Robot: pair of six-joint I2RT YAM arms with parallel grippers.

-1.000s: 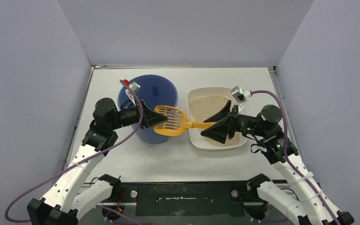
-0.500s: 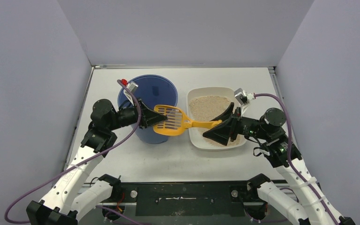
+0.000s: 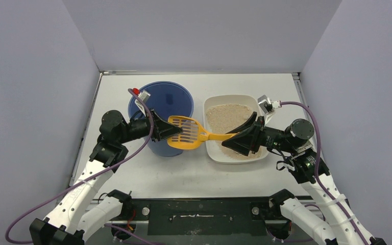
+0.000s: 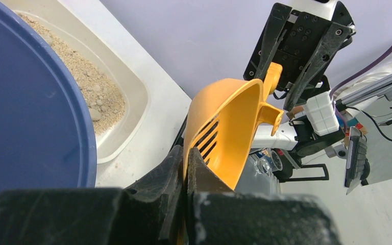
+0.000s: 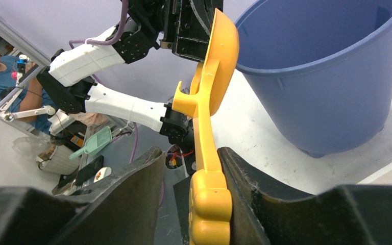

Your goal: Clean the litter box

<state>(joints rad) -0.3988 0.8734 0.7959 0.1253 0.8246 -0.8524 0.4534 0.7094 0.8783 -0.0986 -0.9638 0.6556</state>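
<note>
The orange slotted scoop (image 3: 186, 131) hangs in the air between the blue bucket (image 3: 161, 97) and the litter box (image 3: 207, 148), a cream tray with tan granules inside. My left gripper (image 3: 171, 131) is shut on the thin rim of the scoop's head (image 4: 229, 127), over the bucket's near right edge. My right gripper (image 3: 230, 137) straddles the scoop's handle (image 5: 204, 153) above the tray's left side. Its jaws are partly closed: one finger (image 5: 235, 168) touches the handle and the other (image 5: 143, 173) stands a little apart. The scoop's bowl looks empty.
The bucket (image 5: 326, 76) stands left of the litter box (image 4: 132, 102) on the white table (image 3: 184, 173). Grey walls enclose the left, back and right. Both arm bases sit at the near edge.
My right gripper's jaws have narrowed round the scoop's handle, and its wrist has drawn back a little to the right. The left gripper and the scoop have hardly moved.
</note>
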